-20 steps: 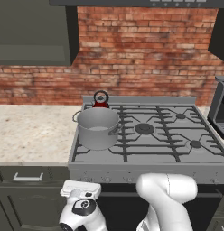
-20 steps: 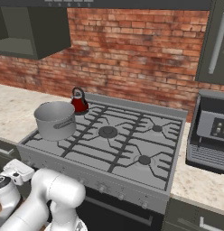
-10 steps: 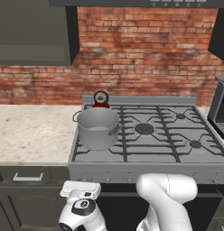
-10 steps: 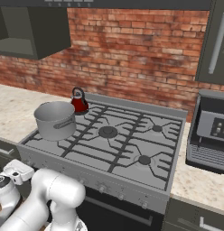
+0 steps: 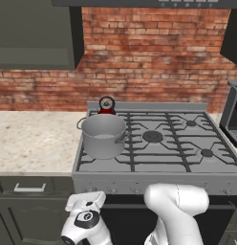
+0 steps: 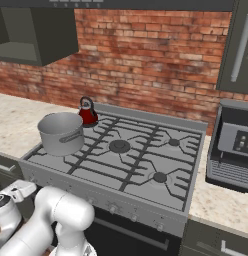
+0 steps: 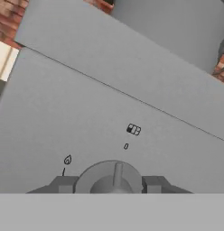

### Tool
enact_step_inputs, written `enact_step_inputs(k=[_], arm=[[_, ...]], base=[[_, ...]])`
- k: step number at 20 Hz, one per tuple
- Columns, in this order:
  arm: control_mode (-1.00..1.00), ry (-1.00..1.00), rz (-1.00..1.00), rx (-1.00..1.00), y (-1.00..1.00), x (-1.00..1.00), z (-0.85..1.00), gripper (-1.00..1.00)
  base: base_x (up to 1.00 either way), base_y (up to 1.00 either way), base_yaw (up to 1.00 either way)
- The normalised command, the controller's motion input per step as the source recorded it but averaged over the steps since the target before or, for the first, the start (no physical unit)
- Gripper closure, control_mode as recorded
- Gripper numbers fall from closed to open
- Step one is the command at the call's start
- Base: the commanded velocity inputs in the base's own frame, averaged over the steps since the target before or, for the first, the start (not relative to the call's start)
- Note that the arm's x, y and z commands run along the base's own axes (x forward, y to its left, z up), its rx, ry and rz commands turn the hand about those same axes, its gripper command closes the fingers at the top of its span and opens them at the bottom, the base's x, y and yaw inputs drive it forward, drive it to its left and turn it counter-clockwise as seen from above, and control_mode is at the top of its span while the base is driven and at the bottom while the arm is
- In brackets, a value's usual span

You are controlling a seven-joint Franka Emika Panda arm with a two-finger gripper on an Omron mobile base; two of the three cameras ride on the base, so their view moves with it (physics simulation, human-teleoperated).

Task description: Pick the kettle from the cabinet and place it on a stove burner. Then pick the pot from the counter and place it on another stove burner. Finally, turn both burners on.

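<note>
Your claw (image 7: pixel 109 184) sits about half open around a stove knob (image 7: pixel 114 173) on the cooker's front panel, a fingertip (image 7: pixel 64 184) pressed to either side. Your claw has turned only slightly over the last second, which suggests the turn is only just beginning. On the left of the cooktop (image 5: pixel 187 160), beside the worktop (image 5: pixel 34 139), the pot (image 5: pixel 102 136) stands apparently empty on the front burner with the kettle (image 5: pixel 106 106) just behind it on the rear one, so only the lighting remains and no flame shows.
</note>
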Motion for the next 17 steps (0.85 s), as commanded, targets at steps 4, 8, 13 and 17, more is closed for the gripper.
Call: enact_step_inputs(k=[4, 8, 13, 17], arm=[[-1.0, 0.12, 0.0, -0.26, 0.0, 0.0, 0.0, 1.0], [-1.0, 0.11, 0.0, -0.27, 0.0, 0.0, 0.0, 1.0], [-1.0, 0.11, 0.0, -0.26, 0.0, 0.0, 0.0, 1.0], [-1.0, 0.11, 0.0, -0.21, 0.03, 0.0, 0.0, 1.0]], base=[[0.0, 0.0, 0.0], [0.0, 0.0, 0.0], [0.0, 0.0, 0.0], [0.0, 0.0, 0.0]])
